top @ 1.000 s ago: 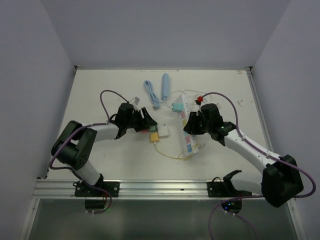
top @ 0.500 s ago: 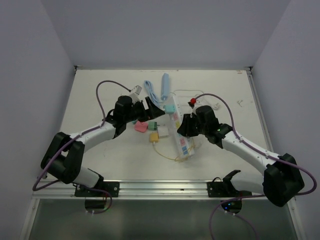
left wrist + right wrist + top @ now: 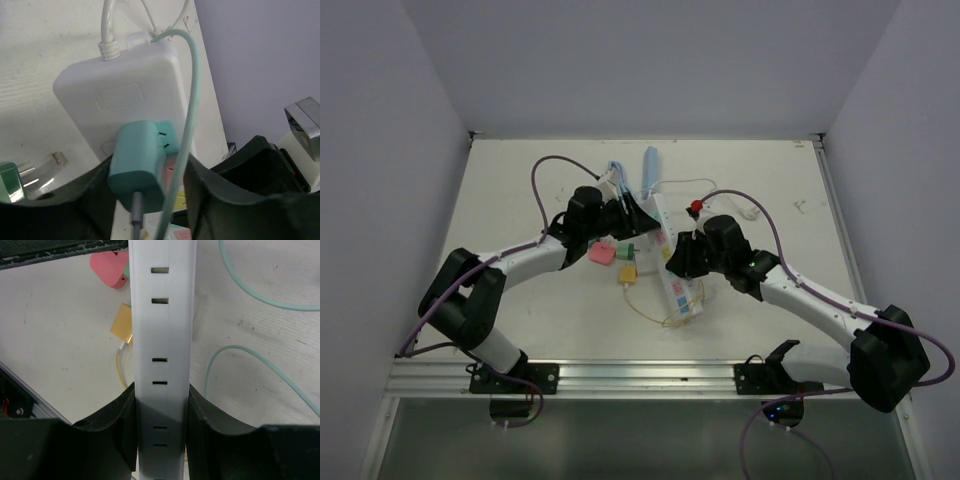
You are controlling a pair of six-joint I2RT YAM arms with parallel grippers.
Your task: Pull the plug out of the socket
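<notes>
The white power strip [image 3: 672, 268] lies slantwise in mid-table and also shows in the right wrist view [image 3: 161, 330]. My right gripper [image 3: 678, 256] is shut on its long sides [image 3: 161, 392]. A teal plug [image 3: 139, 165] sits in the green outlet at the strip's far end [image 3: 115, 95], and its teal cord [image 3: 192, 95] arcs over it. My left gripper [image 3: 632, 218] is at that end and open [image 3: 150, 167]. Its jaws flank the plug: the left finger [image 3: 80, 200] is against it, and the cord runs between the plug and the right finger [image 3: 220, 195].
Loose pink [image 3: 601, 254], green [image 3: 625, 255] and yellow [image 3: 629, 272] plugs lie left of the strip, with a thin yellow cord [image 3: 660, 318]. A light-blue coiled cable [image 3: 618, 175] and a blue bar [image 3: 649, 170] lie at the back. Walls enclose the table.
My left arm has reached right and forward to the strip's far end and now straddles the teal plug. My right gripper has dragged the strip leftward while holding it.
</notes>
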